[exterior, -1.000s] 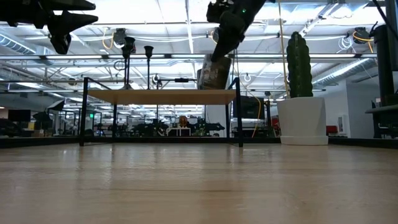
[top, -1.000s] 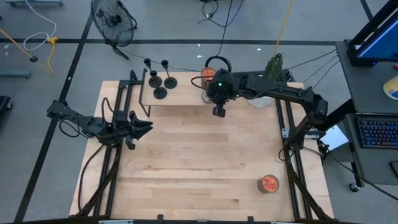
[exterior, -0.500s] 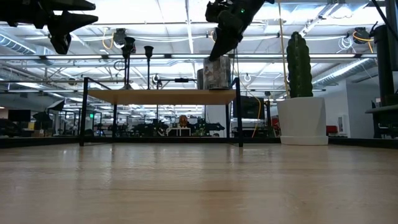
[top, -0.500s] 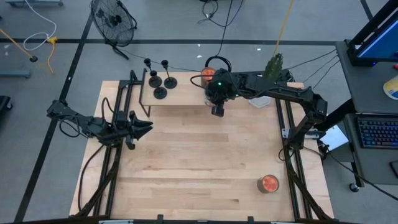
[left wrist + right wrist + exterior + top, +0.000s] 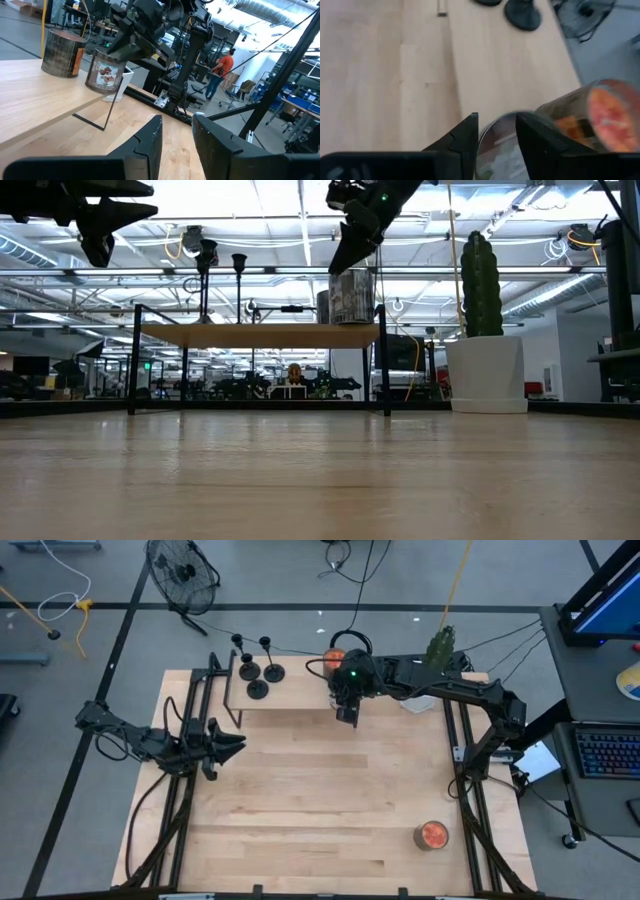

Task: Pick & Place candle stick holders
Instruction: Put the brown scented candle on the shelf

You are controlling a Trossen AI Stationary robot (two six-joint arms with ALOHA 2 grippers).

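Note:
Three black candle stick holders [image 5: 258, 678] stand on their disc bases at the left end of a raised wooden shelf [image 5: 300, 700]; two show in the low view [image 5: 205, 260]. My right gripper [image 5: 340, 265] is open at the shelf's right end. Its fingers stand just over the top of a labelled glass jar candle [image 5: 350, 297], which rests upright on the shelf; the jar's glass rim shows between them. My left gripper [image 5: 177, 135] waits open at the table's left [image 5: 235, 743], with nothing between its fingers. My right gripper comes at the jar candle slanting down from above. Its fingertips [image 5: 470, 131] stand on either side of the jar's top rim. I cannot tell whether they touch it.
A second jar with an orange top [image 5: 333, 660] stands on the shelf just behind the first. A third jar candle [image 5: 433, 835] sits near the table's right front. A potted cactus [image 5: 485, 330] stands at the far right, beside the shelf.
The jar candle hung tilted in my right gripper a second ago; now it stands upright on the shelf. My right gripper has opened its fingers at the jar's top rim.

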